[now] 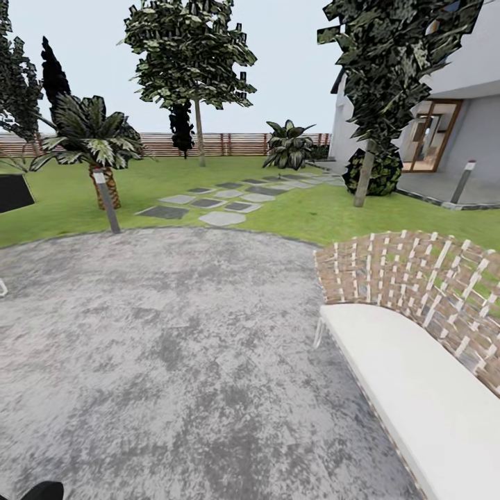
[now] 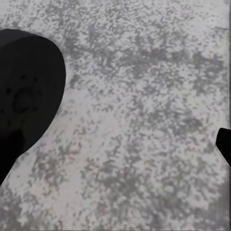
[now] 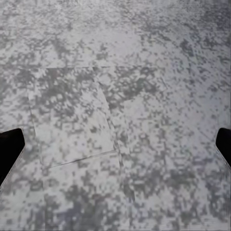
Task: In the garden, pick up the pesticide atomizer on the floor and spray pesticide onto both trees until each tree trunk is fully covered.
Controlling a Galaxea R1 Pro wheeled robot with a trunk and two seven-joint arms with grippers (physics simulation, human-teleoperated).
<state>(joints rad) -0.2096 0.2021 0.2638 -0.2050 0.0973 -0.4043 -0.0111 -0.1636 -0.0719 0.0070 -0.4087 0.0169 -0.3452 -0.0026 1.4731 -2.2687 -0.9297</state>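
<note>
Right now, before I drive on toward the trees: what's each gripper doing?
Left gripper: open, nothing between the fingers, mottled grey paving below.
Right gripper: open, holding nothing, the same paving under it.

bench: cut off at right edge | black panel: cut off at left edge

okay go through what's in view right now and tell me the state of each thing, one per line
left gripper: open, nothing between the fingers, over grey paving.
right gripper: open, empty, over grey paving.
near tree trunk: upright on the lawn, no spray visible.
far tree trunk: upright by the fence.
woven bench: upright, seat unoccupied.
</note>
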